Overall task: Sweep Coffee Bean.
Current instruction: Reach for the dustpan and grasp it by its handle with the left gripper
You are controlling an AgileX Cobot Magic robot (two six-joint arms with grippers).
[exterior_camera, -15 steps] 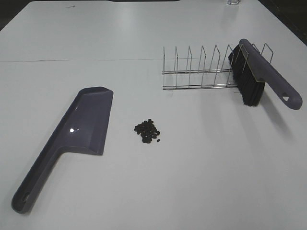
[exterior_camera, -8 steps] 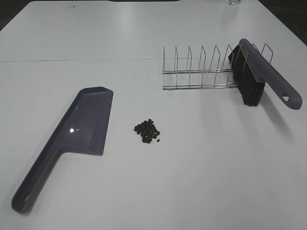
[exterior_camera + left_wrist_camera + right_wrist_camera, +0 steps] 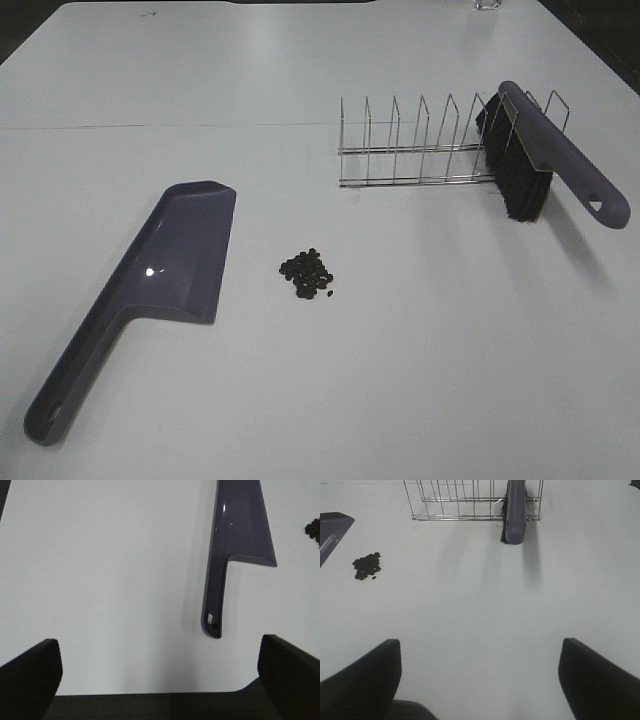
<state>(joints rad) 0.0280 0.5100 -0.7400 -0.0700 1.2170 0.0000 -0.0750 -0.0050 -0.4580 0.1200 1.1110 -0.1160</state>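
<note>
A small pile of dark coffee beans (image 3: 308, 274) lies on the white table, just right of the purple-grey dustpan (image 3: 170, 270), which lies flat with its handle toward the near left. The purple brush (image 3: 540, 160) with black bristles leans in the right end of a wire rack (image 3: 420, 145). Neither arm shows in the exterior high view. My left gripper (image 3: 160, 680) is open and empty near the table's front edge, short of the dustpan handle (image 3: 214, 610). My right gripper (image 3: 480, 680) is open and empty, well short of the brush (image 3: 515, 510) and the beans (image 3: 367, 565).
The wire rack (image 3: 455, 500) stands at the back right with several empty slots. The base of a glass (image 3: 487, 4) shows at the far edge. The table's front edge (image 3: 150, 694) lies close under the left gripper.
</note>
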